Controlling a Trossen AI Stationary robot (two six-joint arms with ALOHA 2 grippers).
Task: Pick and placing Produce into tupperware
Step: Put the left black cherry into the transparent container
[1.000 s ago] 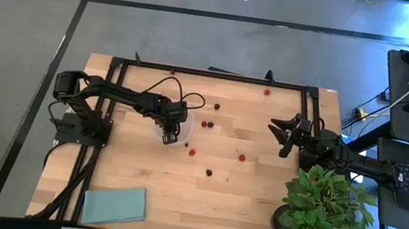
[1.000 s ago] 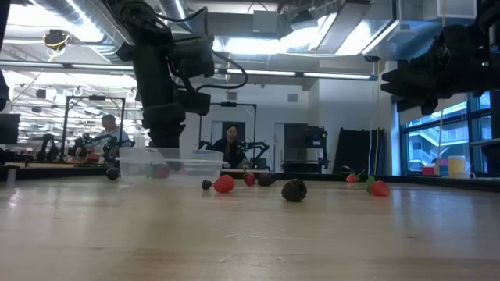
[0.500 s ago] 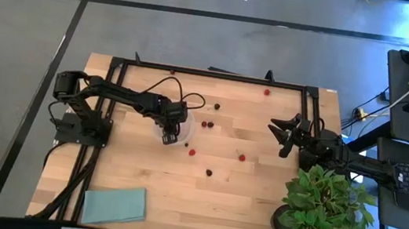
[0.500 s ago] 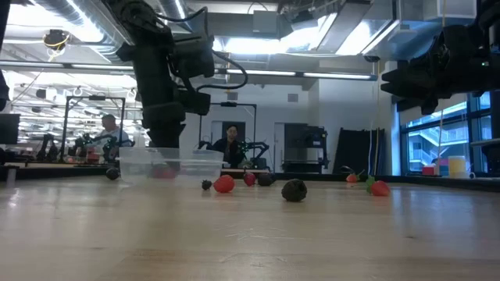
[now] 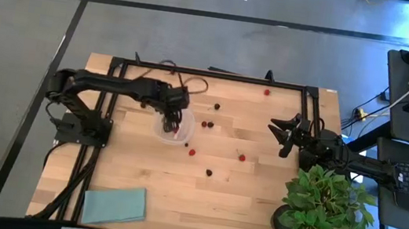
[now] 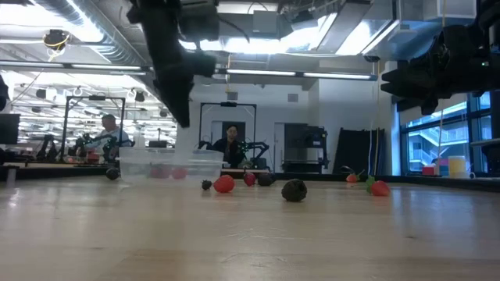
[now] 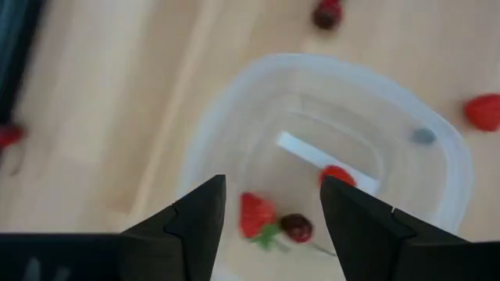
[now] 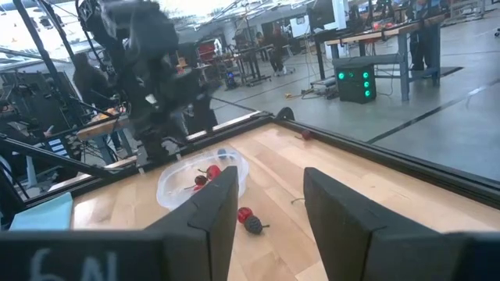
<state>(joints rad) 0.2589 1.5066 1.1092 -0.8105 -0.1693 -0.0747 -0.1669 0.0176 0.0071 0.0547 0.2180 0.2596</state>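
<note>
Found left gripper [image 7: 272, 187] hanging over the tupperware [image 7: 437, 140], fingers parted with a clear gap and nothing between them. Located tupperware on the table [image 5: 256, 200], towards the left arm's side, just beside several scattered pieces. Counted three pieces of produce [image 7: 256, 215] inside: two red, one dark. Noted more of it loose on the wood, spread from the tupperware across to the far edge. Found right gripper [image 5: 282, 137] parked near the right edge, fingers apart and empty.

Risks judged: light, shallow tupperware likely to slide or tip if a finger clipped its rim on the way out; small round pieces likely to roll or squirt from the fingers if pinched off-centre; nearest loose pieces close enough to be nudged away by the wall.

Views compared: contents legible from both wrist views; largely masked by the arm in the high view. Clearance of arm above rim readable only in the low view. Full scatter of loose pieces given only by the high view.
</note>
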